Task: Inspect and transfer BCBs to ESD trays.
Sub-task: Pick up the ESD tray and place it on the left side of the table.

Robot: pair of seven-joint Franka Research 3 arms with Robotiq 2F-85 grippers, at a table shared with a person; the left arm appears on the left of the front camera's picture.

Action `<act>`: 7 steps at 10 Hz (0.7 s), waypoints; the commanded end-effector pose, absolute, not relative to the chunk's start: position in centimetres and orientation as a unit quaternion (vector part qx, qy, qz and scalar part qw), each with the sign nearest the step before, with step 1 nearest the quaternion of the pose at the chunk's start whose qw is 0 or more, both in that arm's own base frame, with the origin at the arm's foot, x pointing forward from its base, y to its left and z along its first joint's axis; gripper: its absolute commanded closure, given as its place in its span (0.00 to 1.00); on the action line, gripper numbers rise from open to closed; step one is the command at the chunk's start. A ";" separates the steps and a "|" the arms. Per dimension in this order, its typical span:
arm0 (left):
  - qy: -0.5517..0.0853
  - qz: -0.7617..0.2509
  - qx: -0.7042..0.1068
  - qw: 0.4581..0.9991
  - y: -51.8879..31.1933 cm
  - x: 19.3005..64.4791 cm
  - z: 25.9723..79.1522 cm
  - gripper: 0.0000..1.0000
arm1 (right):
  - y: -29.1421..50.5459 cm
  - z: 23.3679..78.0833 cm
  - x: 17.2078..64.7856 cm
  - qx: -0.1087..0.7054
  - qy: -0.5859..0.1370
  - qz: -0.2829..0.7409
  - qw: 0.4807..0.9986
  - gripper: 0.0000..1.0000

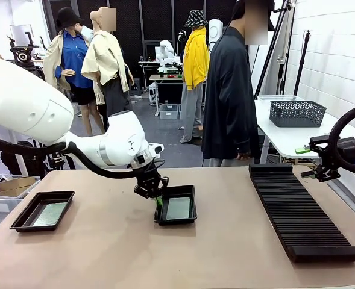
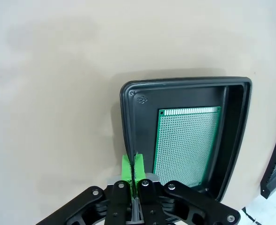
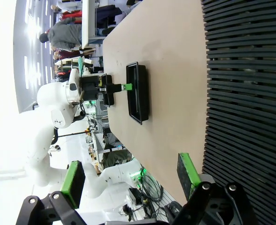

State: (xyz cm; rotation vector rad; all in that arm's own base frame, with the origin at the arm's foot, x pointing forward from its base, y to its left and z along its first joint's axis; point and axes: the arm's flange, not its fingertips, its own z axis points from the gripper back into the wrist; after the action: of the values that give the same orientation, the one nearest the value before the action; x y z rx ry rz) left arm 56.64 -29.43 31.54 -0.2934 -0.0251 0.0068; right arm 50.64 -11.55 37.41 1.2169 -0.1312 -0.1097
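Two shallow black rectangular plastic trays with flared rims: one at the desk's left (image 1: 20,221), one near the middle (image 1: 191,218), well apart. Inside each, lying flat, a thin green perforated square circuit board: left (image 1: 50,214), middle (image 1: 179,208), the latter with a row of contacts along one edge.

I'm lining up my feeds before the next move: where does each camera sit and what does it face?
Front: between the arms, facing the person; left arm reaches the middle tray.
Left wrist: above that tray, looking down past shut fingers at a BCB.
Right wrist: rolled, over the rack; open fingers.
Shared: all three show the middle tray.
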 end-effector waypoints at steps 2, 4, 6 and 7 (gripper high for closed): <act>-0.034 0.036 -0.161 0.986 -25.7 54.1 31.8 1.00 | -11.3 37.6 50.6 0.566 -0.061 -0.052 0.821 0.00; -0.031 0.046 -0.158 0.986 -23.3 53.8 32.3 1.00 | -11.3 37.6 50.6 0.566 -0.061 -0.052 0.821 0.00; -0.019 0.055 -0.146 0.988 -20.8 53.9 32.7 1.00 | -11.3 37.6 50.6 0.566 -0.061 -0.052 0.821 0.00; -0.016 0.055 -0.143 0.988 -19.9 54.0 33.0 1.00 | -11.3 37.6 50.6 0.566 -0.061 -0.052 0.821 0.00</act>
State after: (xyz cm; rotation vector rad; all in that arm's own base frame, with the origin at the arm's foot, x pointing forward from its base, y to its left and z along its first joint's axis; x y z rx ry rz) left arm 54.43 -20.94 32.52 -0.2781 -0.0458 0.1267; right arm 50.64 -11.56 37.42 1.2169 -0.1315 -0.1098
